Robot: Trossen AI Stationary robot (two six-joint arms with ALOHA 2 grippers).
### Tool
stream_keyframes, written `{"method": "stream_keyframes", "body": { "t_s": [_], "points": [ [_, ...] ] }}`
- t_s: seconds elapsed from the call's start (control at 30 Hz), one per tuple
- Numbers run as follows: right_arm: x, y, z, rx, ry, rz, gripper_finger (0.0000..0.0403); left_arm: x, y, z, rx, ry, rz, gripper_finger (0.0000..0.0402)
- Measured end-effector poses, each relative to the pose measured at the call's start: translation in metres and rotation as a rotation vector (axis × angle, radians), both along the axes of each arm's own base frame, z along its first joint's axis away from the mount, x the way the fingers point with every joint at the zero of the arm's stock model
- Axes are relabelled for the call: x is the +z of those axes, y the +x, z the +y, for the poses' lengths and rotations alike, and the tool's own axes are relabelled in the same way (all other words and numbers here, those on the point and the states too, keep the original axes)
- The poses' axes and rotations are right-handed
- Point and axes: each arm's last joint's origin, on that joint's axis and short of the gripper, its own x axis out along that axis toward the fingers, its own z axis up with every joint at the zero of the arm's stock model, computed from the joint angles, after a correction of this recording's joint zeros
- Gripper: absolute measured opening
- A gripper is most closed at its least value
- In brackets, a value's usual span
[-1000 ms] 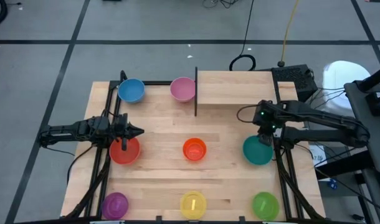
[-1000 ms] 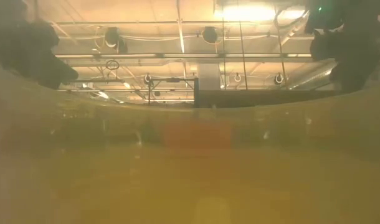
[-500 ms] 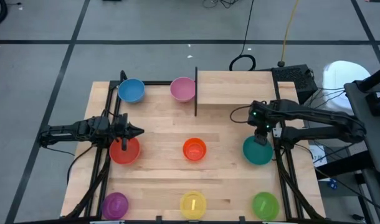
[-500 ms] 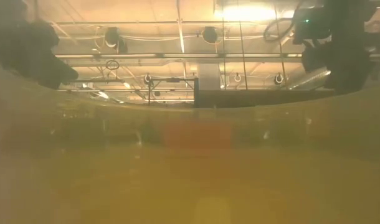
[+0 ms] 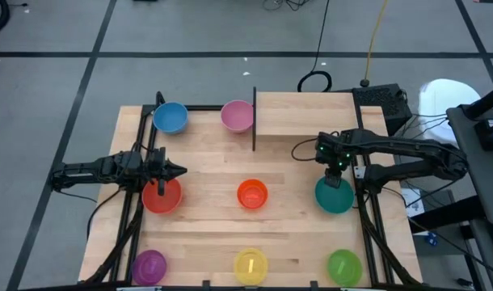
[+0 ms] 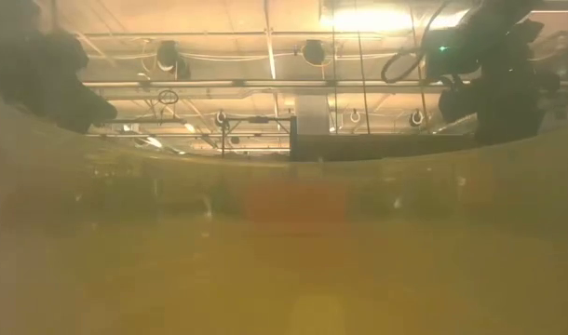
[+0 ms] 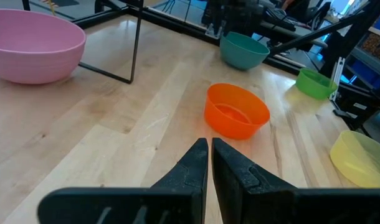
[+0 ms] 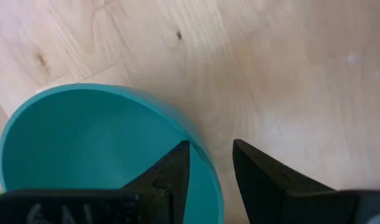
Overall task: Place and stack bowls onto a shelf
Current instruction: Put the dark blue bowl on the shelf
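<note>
Right gripper (image 5: 335,172) over the teal bowl (image 5: 334,196)
Its fingers stood spread astride the bowl's rim, right of frame centre; left gripper (image 5: 175,170) pressed together, mid-left

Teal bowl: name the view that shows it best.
Right wrist view: the teal bowl fills the lower left, its rim between the open right gripper fingers. High view shows it small, left wrist far off, low view not at all.
</note>
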Motion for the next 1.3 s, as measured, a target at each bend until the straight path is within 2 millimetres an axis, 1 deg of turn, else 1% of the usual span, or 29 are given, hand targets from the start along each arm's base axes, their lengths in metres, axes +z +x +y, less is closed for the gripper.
{"method": "stream_keyframes", "body": {
  "t_s": [0.23, 0.53, 0.63, 0.73, 0.77, 0.97, 1.03, 1.1, 1.23, 1.3],
  "points": [
    [-0.01, 0.006, -0.002, 0.0, 0.026, 0.061, 0.0114, 0.0, 0.0, 0.0, 0.0, 0.0, 0.0, 0.0026],
    [-0.021, 0.016, -0.006, -0.003, 0.04, 0.091, 0.0109, 0.0, 0.0, 0.0, -0.001, 0.0, 0.0, 0.0026],
    [-0.022, 0.018, -0.007, -0.002, 0.037, 0.083, 0.008, 0.0, 0.0, 0.0, -0.001, 0.0, -0.001, 0.0026],
    [-0.022, 0.019, -0.007, 0.0, 0.032, 0.07, 0.0025, 0.0, 0.0, 0.0, -0.004, -0.001, 0.0, 0.0026],
    [-0.022, 0.019, -0.007, 0.0, 0.03, 0.066, 0.0013, 0.0, 0.0, 0.0, -0.004, -0.001, 0.0, 0.0026],
    [-0.02, 0.022, -0.008, -0.026, 0.015, 0.029, 0.0002, 0.0, 0.0, 0.0, -0.004, -0.001, 0.0, 0.0026],
    [-0.016, 0.022, -0.008, -0.029, 0.011, 0.017, 0.0002, 0.0, 0.0, 0.0, -0.003, -0.001, 0.0, 0.0026],
    [-0.008, 0.023, -0.009, -0.037, 0.005, -0.002, 0.0001, 0.0, 0.0, 0.0, -0.003, -0.001, 0.0, 0.0026],
    [0.017, 0.025, -0.01, -0.048, -0.022, -0.074, 0.0001, 0.0, 0.0, 0.0, -0.003, -0.001, 0.0, 0.0026],
    [0.033, 0.027, -0.01, -0.048, -0.043, -0.116, 0.0001, 0.0, 0.0, 0.0, -0.003, -0.001, 0.0, 0.0026]
  ]
}}
